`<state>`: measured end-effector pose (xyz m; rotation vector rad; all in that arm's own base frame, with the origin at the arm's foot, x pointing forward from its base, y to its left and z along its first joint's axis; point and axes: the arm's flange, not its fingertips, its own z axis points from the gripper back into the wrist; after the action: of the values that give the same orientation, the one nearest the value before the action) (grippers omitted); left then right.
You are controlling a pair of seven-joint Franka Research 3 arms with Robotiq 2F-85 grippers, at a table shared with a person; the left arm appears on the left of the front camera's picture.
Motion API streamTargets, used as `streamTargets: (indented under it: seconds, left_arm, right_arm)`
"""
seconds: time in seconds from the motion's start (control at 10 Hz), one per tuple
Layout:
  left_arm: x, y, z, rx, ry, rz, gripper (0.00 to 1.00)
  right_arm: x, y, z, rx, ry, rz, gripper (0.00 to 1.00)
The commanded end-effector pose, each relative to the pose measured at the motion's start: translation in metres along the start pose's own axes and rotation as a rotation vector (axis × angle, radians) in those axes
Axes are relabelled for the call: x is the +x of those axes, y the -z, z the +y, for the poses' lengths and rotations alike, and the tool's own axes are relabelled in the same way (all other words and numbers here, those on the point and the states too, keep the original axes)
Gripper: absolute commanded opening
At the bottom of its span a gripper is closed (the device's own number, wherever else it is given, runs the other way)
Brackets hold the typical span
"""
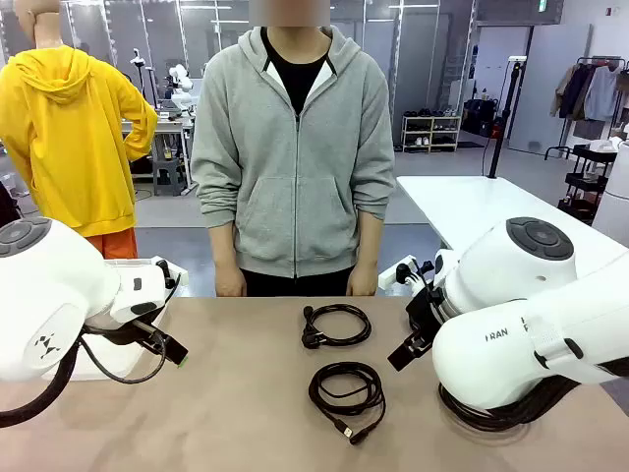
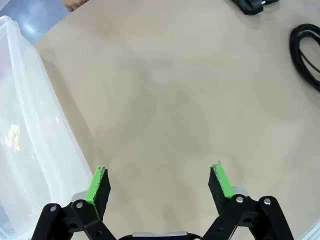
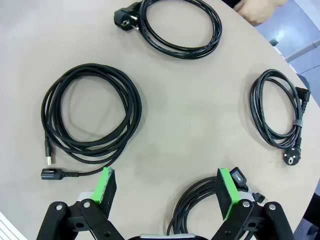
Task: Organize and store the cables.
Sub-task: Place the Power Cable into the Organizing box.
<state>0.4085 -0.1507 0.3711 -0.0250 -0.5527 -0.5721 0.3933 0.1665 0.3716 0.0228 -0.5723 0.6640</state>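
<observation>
Four coiled cables (image 3: pixel 135 110) on table (image 3: pixel 200 125), left claw (image 2: pixel 158 170) and right claw (image 3: pixel 165 173) wide apart, empty

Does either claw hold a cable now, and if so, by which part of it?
Nothing is held. The left claw is open over the table, and the right claw is open above the coiled cables, gripping none.

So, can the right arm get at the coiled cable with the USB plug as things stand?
Probably yes. The right tool is open above the table, and the USB cable lies flat close by, with nothing on top of it or in between.
</observation>
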Motion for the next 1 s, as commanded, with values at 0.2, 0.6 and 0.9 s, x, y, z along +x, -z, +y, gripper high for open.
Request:
streamTargets:
  seconds: [0.2,0.6,0.9]
  left_arm:
    - [-0.0002,-0.0004,0.0016,0.002,-0.003,-0.001,1.00]
    - [-0.0002,-0.0004,0.0016,0.002,-0.003,-0.001,1.00]
    - [0.0000,0.0000,-0.0001,0.001,-0.004,0.000,1.00]
  right_arm:
    - [0.0000,0.0000,0.0000,0.000,0.000,0.000,1.00]
    - [0.0000,0.0000,0.0000,0.000,0.000,0.000,1.00]
    - [0.0000,0.0000,0.0000,0.000,0.000,0.000,1.00]
